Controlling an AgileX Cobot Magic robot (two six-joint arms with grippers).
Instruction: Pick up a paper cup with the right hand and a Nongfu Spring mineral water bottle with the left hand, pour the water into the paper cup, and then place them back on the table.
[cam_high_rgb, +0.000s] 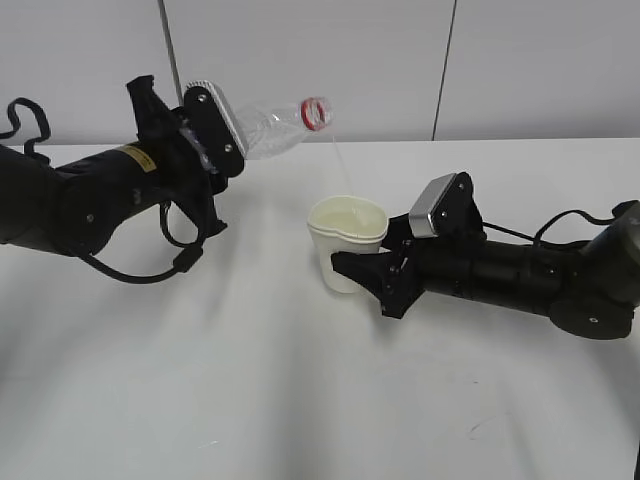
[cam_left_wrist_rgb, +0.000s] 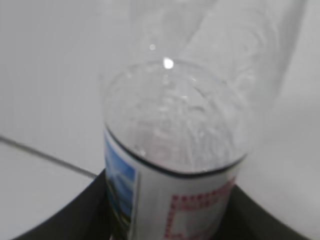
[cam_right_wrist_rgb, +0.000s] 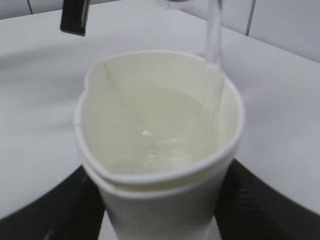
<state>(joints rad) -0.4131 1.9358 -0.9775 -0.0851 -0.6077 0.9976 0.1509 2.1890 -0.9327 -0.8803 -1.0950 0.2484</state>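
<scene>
My left gripper (cam_high_rgb: 215, 150) is shut on the Nongfu Spring mineral water bottle (cam_high_rgb: 275, 128), held tilted with its red neck ring toward the right. A thin stream of water (cam_high_rgb: 337, 160) falls from its mouth into the paper cup (cam_high_rgb: 347, 240). In the left wrist view the bottle (cam_left_wrist_rgb: 175, 150) fills the frame between the jaws, label at the bottom. My right gripper (cam_high_rgb: 372, 268) is shut on the paper cup, held just above the table (cam_high_rgb: 300, 400). In the right wrist view the cup (cam_right_wrist_rgb: 160, 150) is squeezed slightly out of round and holds water (cam_right_wrist_rgb: 155, 135); the stream (cam_right_wrist_rgb: 213, 30) enters at its far right rim.
A grey-white panelled wall (cam_high_rgb: 400, 60) stands behind the white table. A looping black cable (cam_high_rgb: 170, 250) hangs under the left arm. A dark part of the left arm (cam_right_wrist_rgb: 75, 17) shows at the top left of the right wrist view.
</scene>
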